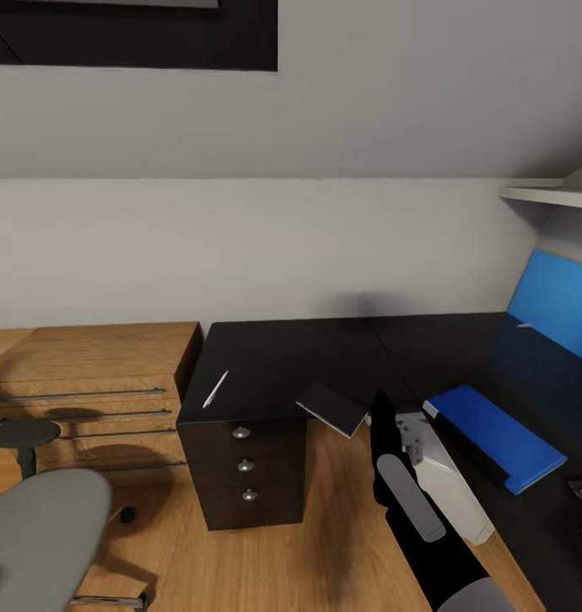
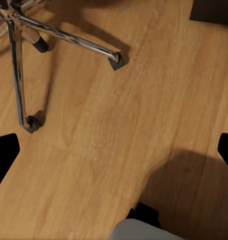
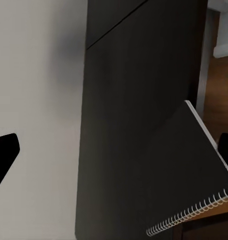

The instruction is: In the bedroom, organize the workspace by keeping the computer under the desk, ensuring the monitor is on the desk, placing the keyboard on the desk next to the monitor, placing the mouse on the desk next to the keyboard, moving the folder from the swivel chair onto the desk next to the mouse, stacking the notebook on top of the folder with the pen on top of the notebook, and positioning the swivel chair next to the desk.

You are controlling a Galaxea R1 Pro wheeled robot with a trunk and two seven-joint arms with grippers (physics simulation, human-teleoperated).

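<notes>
- Currently the right gripper [image 3: 114,150] is spread wide, holding nothing; the notebook [image 1: 332,407] lies just ahead, overhanging the desk [image 1: 274,357] edge.
- Nudged, it could tip floorward.
- Left gripper [image 2: 114,150] open, empty.

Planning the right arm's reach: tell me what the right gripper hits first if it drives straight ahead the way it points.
Probably the notebook, which overhangs the desk edge right before the right gripper. Behind it are the black desktop and the wall. Depth is uncertain.
</notes>
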